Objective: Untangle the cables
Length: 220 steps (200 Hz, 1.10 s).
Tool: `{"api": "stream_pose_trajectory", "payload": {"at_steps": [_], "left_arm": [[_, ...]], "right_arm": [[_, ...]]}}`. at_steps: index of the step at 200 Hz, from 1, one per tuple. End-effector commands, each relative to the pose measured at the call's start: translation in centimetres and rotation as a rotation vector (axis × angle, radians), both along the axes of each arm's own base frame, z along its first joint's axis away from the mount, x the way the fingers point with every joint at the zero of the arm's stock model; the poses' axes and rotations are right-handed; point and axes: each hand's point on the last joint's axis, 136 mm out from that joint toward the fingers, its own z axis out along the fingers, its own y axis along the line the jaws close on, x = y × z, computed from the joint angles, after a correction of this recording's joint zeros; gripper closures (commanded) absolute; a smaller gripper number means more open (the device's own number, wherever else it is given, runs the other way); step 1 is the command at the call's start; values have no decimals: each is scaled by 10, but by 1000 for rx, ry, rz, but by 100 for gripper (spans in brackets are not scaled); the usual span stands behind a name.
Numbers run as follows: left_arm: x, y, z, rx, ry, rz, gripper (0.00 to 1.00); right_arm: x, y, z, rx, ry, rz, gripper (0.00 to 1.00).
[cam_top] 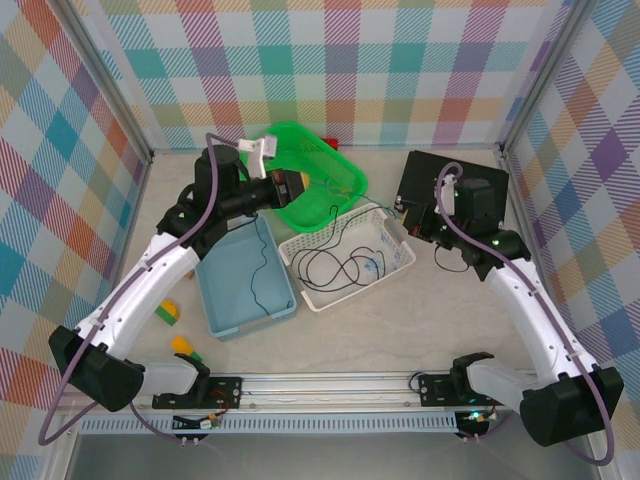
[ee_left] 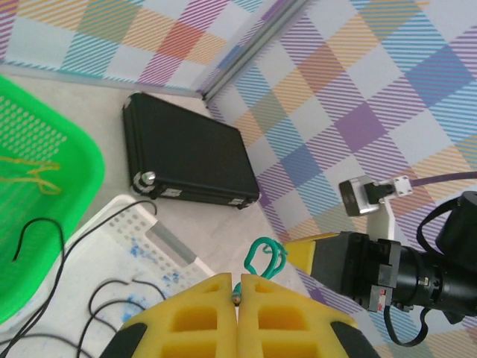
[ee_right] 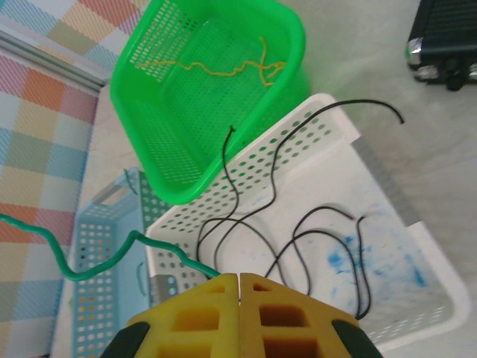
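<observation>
Surface: pale, faintly marbled table [cam_top: 400, 330], matte. Closed in on left, far and right sides by pastel plaid walls [cam_top: 330, 60] on aluminium posts [ee_left: 250, 51]. Slotted metal rail [cam_top: 330, 385] along the near edge.

Far edge, middle: green basket [cam_top: 320, 160], yellow cable [ee_right: 223, 68] loose inside.
Centre: white perforated basket [cam_top: 360, 288], touching the green one; holds the black cable [cam_top: 335, 265] in loose loops, one end over the rim towards the green basket. Blue smears on its floor.
Left of centre: blue bin [cam_top: 235, 300], just beside the white basket.
Far right corner: flat black case [cam_top: 420, 170], closed.
Near left corner: small yellow and green blocks [cam_top: 168, 313].

Left gripper [ee_left: 237, 282]: jaws pressed together, pinching one end of the green cable [ee_right: 133, 236], a small loop above the tips.
Right gripper [ee_right: 238, 277]: jaws together over the white basket, gripping the same green cable, which trails off over the blue bin.
</observation>
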Motion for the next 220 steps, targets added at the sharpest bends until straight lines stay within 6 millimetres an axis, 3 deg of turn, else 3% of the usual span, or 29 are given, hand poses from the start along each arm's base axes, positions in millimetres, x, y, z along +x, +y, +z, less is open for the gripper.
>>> {"api": "stream_pose_trajectory", "payload": {"at_steps": [1,41,77,95,121,135,152,167,185,220], "left_arm": [[-6,43,70,-78,-153,121,100],[-18,71,48,-17,-62,158,100],[-25,82,34,34,-40,174,100],[-26,85,30,43,-35,182,100],[-25,85,18,62,-19,183,100],[-28,89,13,108,-12,186,100],[-41,99,11,224,-9,179,100],[-58,112,8,327,-1,177,100],[-78,129,4,400,29,209,100],[-116,163,-17,551,182,284,100]], "right_arm": [[-10,-55,-55,-241,158,-152,100],[-4,-89,-53,-208,196,-306,100],[-6,-102,-48,-200,196,-354,100],[-4,-91,-41,-154,160,-302,100],[-3,-50,-26,3,81,-115,100],[-5,-38,-20,53,55,-56,100],[-9,-36,-14,56,21,-36,66],[-12,-40,-13,31,3,-42,49],[-12,-42,-11,4,-12,-41,41],[-8,-41,-4,4,-17,-29,40]]}}
